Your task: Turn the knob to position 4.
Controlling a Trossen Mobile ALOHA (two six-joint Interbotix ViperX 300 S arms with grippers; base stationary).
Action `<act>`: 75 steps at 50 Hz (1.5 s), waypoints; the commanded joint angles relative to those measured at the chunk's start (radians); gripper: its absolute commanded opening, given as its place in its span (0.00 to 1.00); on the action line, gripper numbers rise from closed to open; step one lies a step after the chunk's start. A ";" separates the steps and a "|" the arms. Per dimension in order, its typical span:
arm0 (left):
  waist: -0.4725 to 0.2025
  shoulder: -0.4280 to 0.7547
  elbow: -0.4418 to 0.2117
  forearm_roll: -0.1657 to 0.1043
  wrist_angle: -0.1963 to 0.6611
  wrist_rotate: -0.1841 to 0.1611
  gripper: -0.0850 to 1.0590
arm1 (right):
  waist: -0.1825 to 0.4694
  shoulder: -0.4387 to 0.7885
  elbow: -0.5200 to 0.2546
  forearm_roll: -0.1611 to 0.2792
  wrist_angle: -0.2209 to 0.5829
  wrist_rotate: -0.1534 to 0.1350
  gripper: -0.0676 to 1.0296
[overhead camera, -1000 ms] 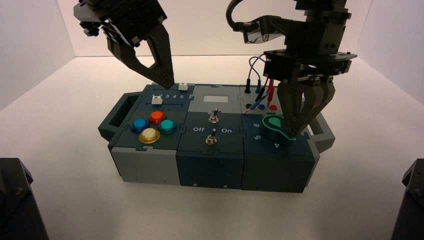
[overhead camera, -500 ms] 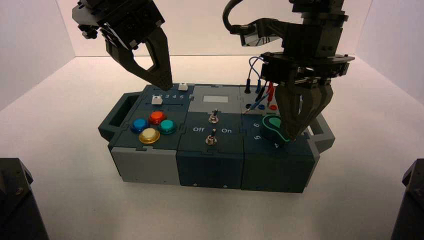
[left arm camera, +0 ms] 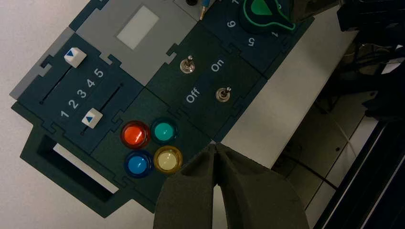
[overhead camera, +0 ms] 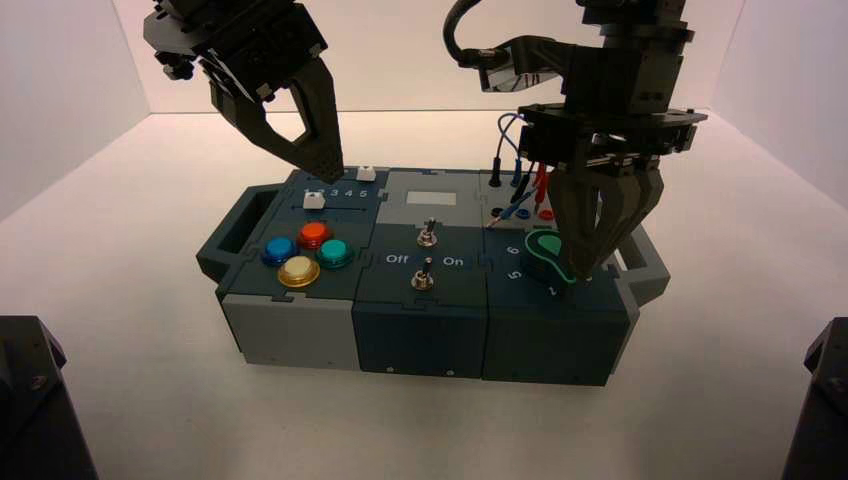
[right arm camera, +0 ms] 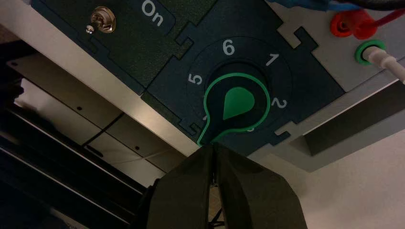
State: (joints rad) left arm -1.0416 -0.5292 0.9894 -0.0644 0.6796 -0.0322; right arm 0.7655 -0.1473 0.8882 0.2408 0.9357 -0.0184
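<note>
Right gripper (overhead camera: pixel 582 272), together: just right of green knob (right arm camera: pixel 239 102), tip pointing near; partly hidden 4 (right arm camera: pixel 206 117) slightly left. Left gripper (overhead camera: pixel 330 174), together: idle, above box's far-left part (overhead camera: pixel 345 188).

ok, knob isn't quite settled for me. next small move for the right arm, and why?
I'd give the green knob one slight nudge toward the 5, then recheck. Its pointed tip looks nearly at the 4, which it partly covers, but seems a touch toward the 3 side. The right tool is right by that tip, fingers shut, so a light push should probably do.
</note>
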 commanded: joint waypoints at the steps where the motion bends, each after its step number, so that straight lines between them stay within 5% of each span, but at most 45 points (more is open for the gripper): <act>1: -0.005 -0.008 -0.011 0.003 -0.003 0.002 0.05 | 0.008 -0.003 -0.020 0.006 -0.003 0.002 0.04; 51: -0.005 -0.018 -0.006 0.006 0.006 0.002 0.05 | 0.023 -0.028 0.002 0.009 0.008 0.002 0.04; 75: -0.005 -0.009 -0.015 0.034 0.005 0.002 0.05 | 0.021 -0.259 0.005 0.006 0.040 0.006 0.04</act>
State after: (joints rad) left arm -1.0416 -0.5430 0.9940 -0.0353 0.6888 -0.0337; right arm 0.7823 -0.3682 0.9020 0.2439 0.9771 -0.0153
